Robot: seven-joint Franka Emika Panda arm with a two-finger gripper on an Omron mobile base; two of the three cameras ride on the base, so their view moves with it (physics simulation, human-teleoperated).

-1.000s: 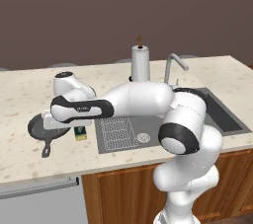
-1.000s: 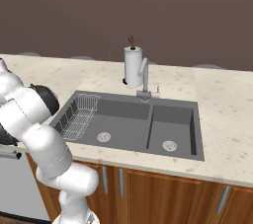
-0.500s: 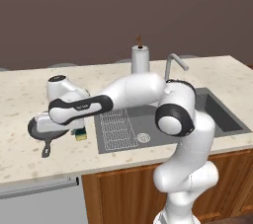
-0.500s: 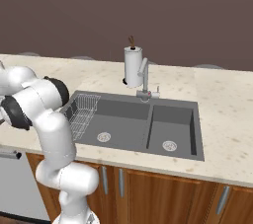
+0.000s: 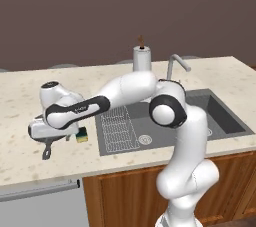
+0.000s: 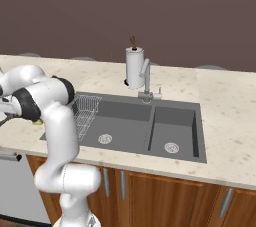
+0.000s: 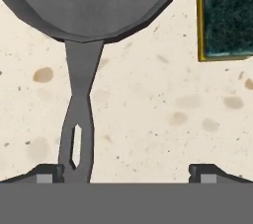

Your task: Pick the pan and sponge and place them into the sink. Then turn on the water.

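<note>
White arm with dark joints

We see a glossy white arm (image 5: 130, 88) of rounded, tube-like segments, with black bands at its joints, a round white cap at its elbow, and two small dark fingertips (image 7: 49, 172).

Dark brown wall (image 6: 200, 11) behind, long beige speckled stone countertop (image 6: 225, 106), warm wooden cabinet doors (image 6: 165, 196) with slim metal handles beneath, pale appliance front (image 5: 40, 206) at left, even light
</note>
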